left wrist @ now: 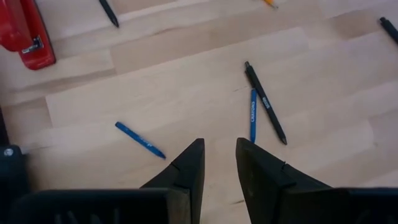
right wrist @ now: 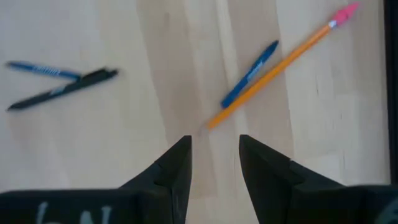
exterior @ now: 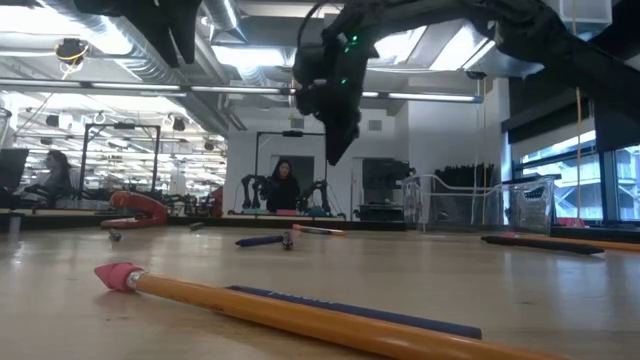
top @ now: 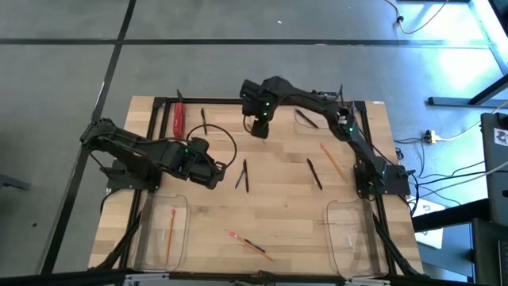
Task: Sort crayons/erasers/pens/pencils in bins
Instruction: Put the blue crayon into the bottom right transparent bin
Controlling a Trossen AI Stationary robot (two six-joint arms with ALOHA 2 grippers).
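Note:
Both grippers hang open above the wooden table and touch nothing. My left gripper is left of centre, just short of a black pen that lies on the table beside a blue crayon; another blue crayon lies apart. My right gripper hangs high over the far middle. A pencil with a pink end lies against a blue crayon near the front edge. One clear bin at the near left holds a pencil. A second bin stands at the near right.
A red stapler lies at the far left, with a pen beside it. Another pen and a pencil lie right of centre. A third clear bin stands at the far right. Bare wood shows mid-table.

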